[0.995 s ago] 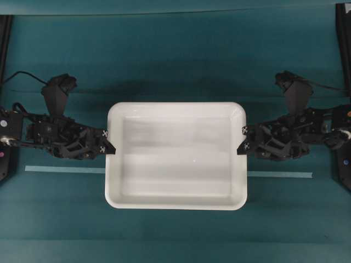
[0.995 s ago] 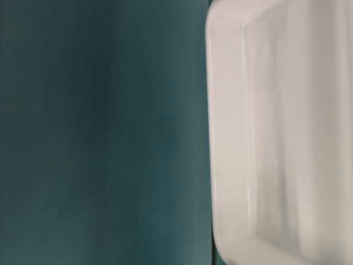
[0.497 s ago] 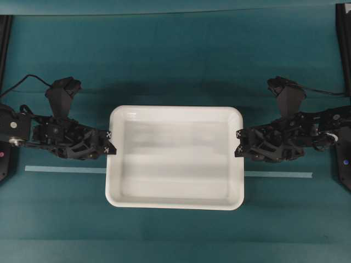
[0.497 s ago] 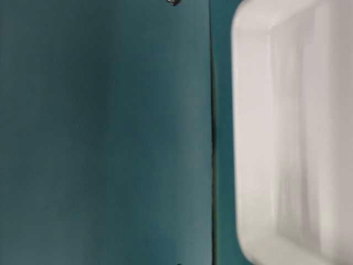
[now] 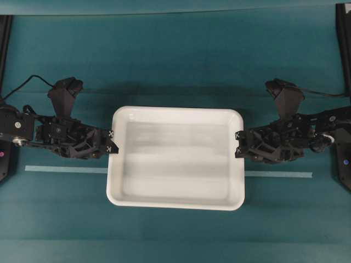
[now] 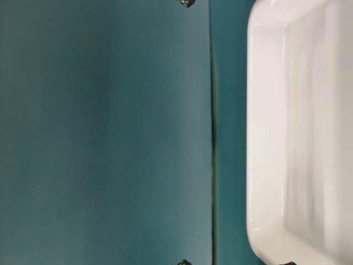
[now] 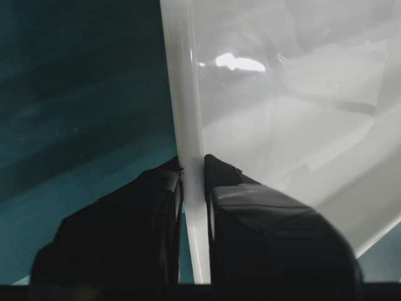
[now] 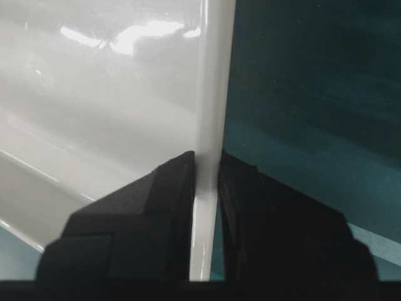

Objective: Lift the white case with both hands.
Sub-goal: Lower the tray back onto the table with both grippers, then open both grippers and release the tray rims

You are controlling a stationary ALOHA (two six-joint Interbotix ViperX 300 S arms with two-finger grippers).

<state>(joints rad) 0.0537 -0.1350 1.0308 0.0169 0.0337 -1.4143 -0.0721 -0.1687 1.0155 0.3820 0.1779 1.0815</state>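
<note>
Both claws stayed clamped on opposite short rims of the white case [image 5: 176, 158], the left claw [image 5: 113, 142] and right claw [image 5: 238, 143] pinching thin plastic. Over the past second the case came down a little toward the teal tabletop [image 5: 175, 66], suggesting the two-handed lift was ending.

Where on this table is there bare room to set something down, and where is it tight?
Bare teal cloth runs along the far edge beyond the white case, and along the near edge past the pale tape strip. It is crowded at the case's short sides: the left claw and the right claw each pinch its rim, with their arms filling the table's sides.
</note>
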